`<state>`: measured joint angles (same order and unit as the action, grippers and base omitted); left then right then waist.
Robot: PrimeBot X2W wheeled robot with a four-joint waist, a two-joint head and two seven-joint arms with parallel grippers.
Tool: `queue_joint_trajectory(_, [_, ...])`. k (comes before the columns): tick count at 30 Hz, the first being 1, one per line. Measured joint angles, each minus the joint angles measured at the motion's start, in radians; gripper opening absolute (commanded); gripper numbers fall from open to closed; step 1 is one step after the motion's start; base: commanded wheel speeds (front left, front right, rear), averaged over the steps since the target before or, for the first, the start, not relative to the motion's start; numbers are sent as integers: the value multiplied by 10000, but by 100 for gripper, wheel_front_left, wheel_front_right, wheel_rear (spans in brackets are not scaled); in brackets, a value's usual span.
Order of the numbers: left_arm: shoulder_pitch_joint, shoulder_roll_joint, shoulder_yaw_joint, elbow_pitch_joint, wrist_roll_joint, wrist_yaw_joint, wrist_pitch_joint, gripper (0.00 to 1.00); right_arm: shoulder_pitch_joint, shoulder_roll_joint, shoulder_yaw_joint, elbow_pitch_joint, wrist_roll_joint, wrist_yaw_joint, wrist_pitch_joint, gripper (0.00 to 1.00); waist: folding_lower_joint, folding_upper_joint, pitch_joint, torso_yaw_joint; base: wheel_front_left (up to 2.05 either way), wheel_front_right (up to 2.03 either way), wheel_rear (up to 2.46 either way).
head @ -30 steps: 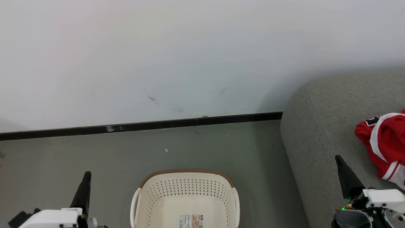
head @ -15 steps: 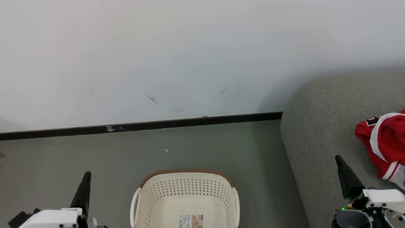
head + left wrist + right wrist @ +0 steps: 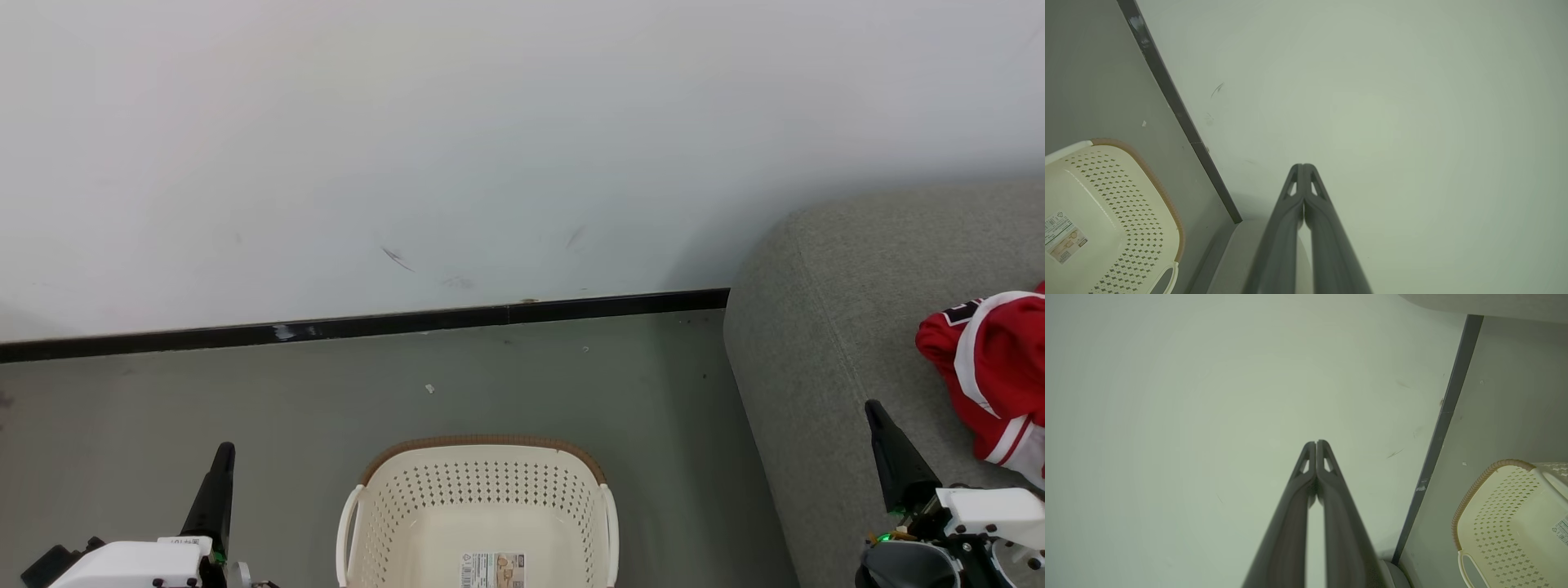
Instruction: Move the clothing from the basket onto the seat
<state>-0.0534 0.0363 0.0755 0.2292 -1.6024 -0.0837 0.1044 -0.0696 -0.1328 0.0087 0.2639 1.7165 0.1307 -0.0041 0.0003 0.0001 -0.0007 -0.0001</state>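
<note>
The cream perforated basket (image 3: 482, 506) stands on the floor at bottom centre with nothing but its label (image 3: 492, 569) inside; it also shows in the left wrist view (image 3: 1106, 216) and the right wrist view (image 3: 1506, 522). The red clothing (image 3: 992, 371) with white trim lies bunched on the grey seat (image 3: 824, 327) at the right edge. My left gripper (image 3: 223, 452) is shut at lower left, beside the basket, its fingertips (image 3: 1303, 166) pressed together. My right gripper (image 3: 873, 406) is shut over the seat's front, left of the clothing, holding nothing; its tips (image 3: 1316, 443) meet in the air.
A pale wall (image 3: 490, 147) with a black baseboard (image 3: 367, 324) runs behind the basket. Grey floor (image 3: 245, 392) lies between wall and basket. The seat's rounded corner (image 3: 759, 269) stands right of the basket.
</note>
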Motion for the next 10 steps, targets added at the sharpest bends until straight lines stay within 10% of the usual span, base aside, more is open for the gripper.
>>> queue_joint_trajectory(10, [-1,0,0,12,0,-25,0,0,0,-2,0,0,0,0,0,0,-1,0,0,0,0,0,0])
